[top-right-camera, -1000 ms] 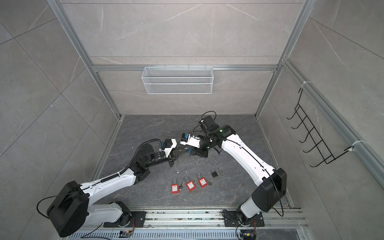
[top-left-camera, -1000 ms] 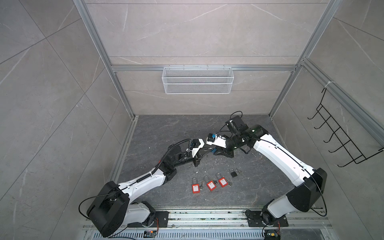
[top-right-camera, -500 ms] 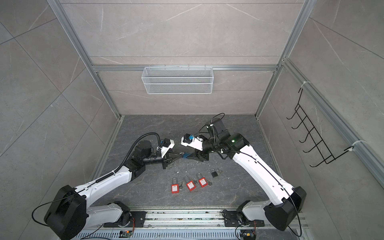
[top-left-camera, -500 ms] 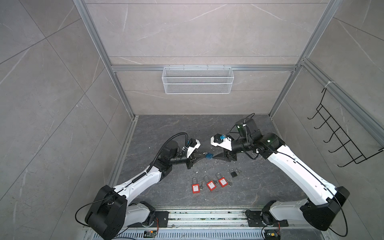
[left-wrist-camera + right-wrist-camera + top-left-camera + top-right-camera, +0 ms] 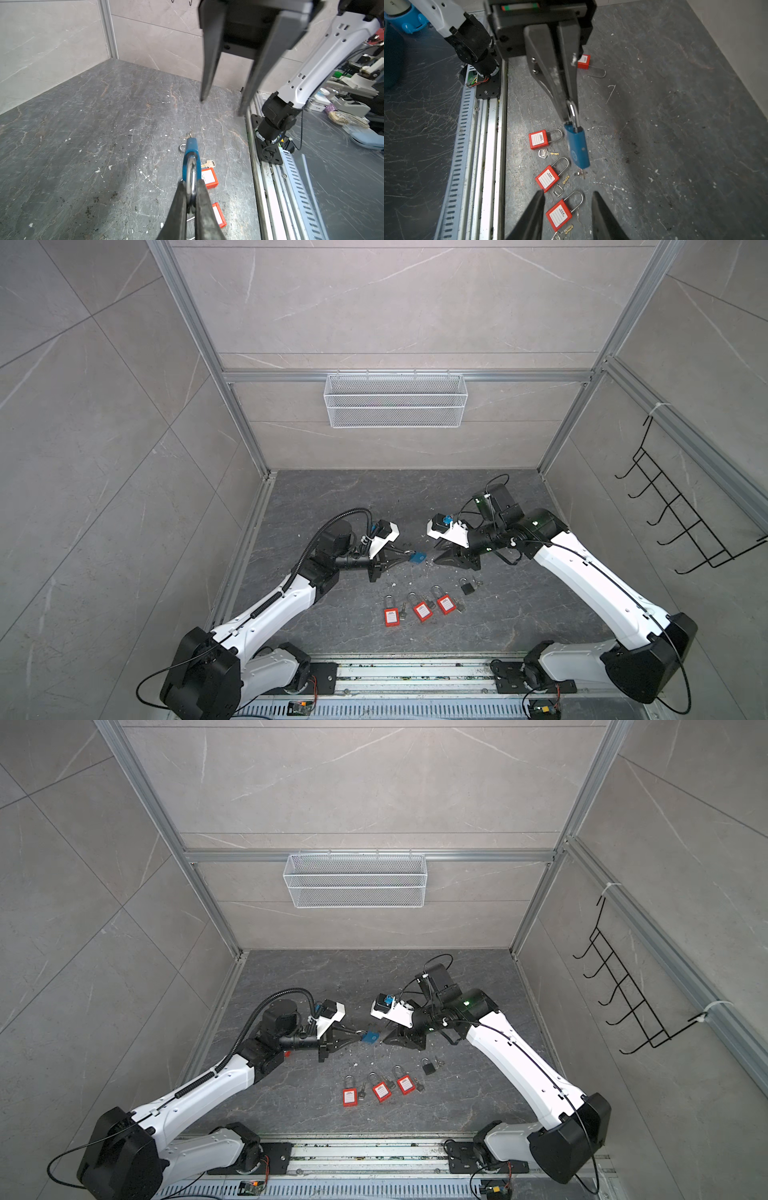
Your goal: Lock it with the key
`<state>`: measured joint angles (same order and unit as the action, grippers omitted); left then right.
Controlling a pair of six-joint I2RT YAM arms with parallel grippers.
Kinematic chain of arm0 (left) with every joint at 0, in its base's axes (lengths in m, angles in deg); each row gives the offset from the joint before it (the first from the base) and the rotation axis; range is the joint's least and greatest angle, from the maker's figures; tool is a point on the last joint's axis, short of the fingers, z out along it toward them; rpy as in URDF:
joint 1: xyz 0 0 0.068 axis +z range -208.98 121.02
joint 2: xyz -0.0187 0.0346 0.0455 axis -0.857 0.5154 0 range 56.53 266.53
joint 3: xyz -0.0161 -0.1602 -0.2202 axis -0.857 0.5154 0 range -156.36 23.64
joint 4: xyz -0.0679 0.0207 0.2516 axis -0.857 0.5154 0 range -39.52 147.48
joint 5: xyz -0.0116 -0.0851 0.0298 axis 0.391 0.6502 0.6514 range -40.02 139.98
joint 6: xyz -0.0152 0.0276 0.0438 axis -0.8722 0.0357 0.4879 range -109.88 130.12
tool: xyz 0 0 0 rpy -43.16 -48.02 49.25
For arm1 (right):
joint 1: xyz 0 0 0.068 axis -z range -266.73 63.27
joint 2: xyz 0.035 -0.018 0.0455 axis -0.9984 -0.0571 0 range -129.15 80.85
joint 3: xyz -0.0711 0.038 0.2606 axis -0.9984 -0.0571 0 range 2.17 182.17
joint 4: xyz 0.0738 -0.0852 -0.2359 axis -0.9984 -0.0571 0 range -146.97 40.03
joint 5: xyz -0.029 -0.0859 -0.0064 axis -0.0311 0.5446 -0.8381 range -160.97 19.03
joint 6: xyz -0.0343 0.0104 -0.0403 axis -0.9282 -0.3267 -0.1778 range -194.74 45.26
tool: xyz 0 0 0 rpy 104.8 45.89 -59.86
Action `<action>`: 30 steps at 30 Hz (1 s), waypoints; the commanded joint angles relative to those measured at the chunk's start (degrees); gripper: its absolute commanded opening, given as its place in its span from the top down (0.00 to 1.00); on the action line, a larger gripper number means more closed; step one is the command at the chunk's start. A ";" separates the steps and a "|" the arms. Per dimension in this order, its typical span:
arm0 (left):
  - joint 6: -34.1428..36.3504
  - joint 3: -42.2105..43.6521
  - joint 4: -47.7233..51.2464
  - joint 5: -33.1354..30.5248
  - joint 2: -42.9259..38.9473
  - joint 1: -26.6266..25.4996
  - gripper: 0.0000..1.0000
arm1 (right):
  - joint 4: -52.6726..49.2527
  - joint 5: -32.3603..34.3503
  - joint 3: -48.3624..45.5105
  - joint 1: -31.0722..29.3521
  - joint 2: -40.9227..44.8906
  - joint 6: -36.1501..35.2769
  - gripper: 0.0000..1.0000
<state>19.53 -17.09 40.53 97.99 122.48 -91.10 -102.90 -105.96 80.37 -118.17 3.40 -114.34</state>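
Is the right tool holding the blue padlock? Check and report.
No: the right tool stands open and empty, while the left tool pinches the blue padlock by its shackle.

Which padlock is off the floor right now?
The blue plastic padlock, gripped by its steel shackle in the left gripper. The red padlocks and the small black padlock lie on the floor.

Twin overhead views; two close, opposed wrist views.

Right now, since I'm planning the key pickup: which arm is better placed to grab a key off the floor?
Right, probably: the right gripper is open and empty, while the left gripper is shut on the blue padlock.
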 commanded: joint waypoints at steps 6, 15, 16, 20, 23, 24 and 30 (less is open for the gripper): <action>3.33 -3.92 1.06 3.23 -1.89 0.02 1.00 | -6.88 -3.80 0.66 0.25 -4.99 -5.56 0.68; 3.77 -5.39 1.50 4.77 -0.52 -0.37 1.00 | -5.42 -2.93 0.04 0.25 -6.02 -6.62 0.71; 3.83 -5.56 1.53 4.90 -0.40 -0.45 1.00 | -5.13 -3.09 0.10 0.24 -6.11 -6.76 0.72; 4.90 -6.41 3.15 5.08 0.04 -0.70 1.00 | -4.82 -3.22 0.28 0.26 -6.22 -7.70 0.77; 5.74 -6.89 4.30 5.34 0.23 -0.81 1.00 | -4.93 -2.49 0.37 0.23 -6.00 -8.63 0.79; 5.96 -7.06 4.66 5.35 0.31 -0.84 1.00 | -4.98 -2.24 0.37 0.31 -5.96 -9.05 0.79; 6.56 -7.48 5.25 5.52 0.66 -1.19 1.00 | -5.46 -2.46 0.96 0.33 -6.51 -9.91 0.82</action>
<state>24.12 -21.57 46.67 100.77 123.31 -91.90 -107.38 -107.86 80.39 -117.97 -2.28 -122.68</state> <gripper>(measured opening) 0.075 0.183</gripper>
